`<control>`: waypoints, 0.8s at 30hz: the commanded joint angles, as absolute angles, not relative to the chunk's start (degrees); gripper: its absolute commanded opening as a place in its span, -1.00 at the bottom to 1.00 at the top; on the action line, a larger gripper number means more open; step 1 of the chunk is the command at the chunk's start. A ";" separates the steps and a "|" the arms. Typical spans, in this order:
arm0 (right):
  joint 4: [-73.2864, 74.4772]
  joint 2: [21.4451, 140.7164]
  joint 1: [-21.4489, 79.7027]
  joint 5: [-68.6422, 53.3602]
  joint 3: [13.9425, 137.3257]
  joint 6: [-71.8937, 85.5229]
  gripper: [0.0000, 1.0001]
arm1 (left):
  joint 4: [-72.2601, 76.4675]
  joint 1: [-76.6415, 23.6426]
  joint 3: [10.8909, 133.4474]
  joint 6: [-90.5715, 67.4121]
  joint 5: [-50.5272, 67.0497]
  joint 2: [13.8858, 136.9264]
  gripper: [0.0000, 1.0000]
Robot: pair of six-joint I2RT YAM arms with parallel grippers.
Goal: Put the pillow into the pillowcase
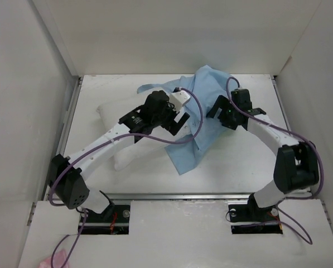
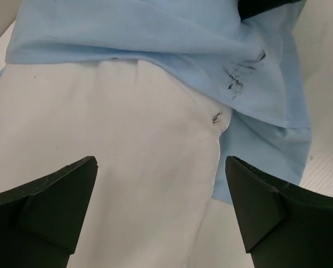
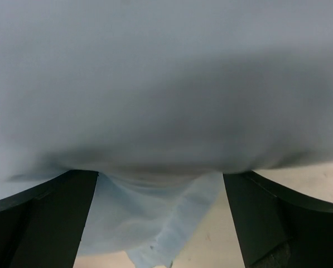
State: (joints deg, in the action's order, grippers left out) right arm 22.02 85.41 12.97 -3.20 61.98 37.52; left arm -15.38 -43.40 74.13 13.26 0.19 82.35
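The white pillow (image 1: 119, 114) lies left of centre on the table, its right part under the light-blue pillowcase (image 1: 205, 106), which drapes crumpled across it toward the front. My left gripper (image 1: 180, 124) hovers open over the pillow's right end at the pillowcase edge. In the left wrist view the open left gripper (image 2: 160, 167) is above the pillow (image 2: 110, 145), with the marked pillowcase (image 2: 172, 39) beyond. My right gripper (image 1: 217, 111) is at the pillowcase's right side. In the right wrist view the right gripper (image 3: 159, 176) has its jaws wide apart with pillowcase cloth (image 3: 155, 84) close above and between them.
White enclosure walls stand at the left, back and right of the white table (image 1: 250, 162). A metal rail (image 1: 183, 196) runs along the table's front edge by the arm bases. A pink scrap (image 1: 49, 261) lies at the bottom left, off the table.
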 commanded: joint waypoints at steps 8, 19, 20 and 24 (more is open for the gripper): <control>4.93 102.21 9.58 -10.55 83.13 30.69 0.96 | -20.65 -43.68 82.26 15.64 -6.06 95.61 1.00; 10.10 94.67 8.53 -15.64 78.94 28.56 0.93 | -23.12 -44.82 99.67 11.34 -15.90 114.34 1.00; 10.72 93.70 8.53 -15.04 75.79 28.56 0.93 | -23.12 -44.82 99.67 10.82 -15.91 116.52 1.00; 14.84 89.04 8.00 -15.03 68.23 29.09 0.93 | -23.20 -44.82 101.85 9.94 -18.80 123.02 0.74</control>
State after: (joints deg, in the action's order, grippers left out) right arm 11.68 92.49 8.84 -14.90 72.31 29.39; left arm -22.24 -45.04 100.03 12.34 -16.71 117.67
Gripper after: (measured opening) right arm 0.963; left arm 0.912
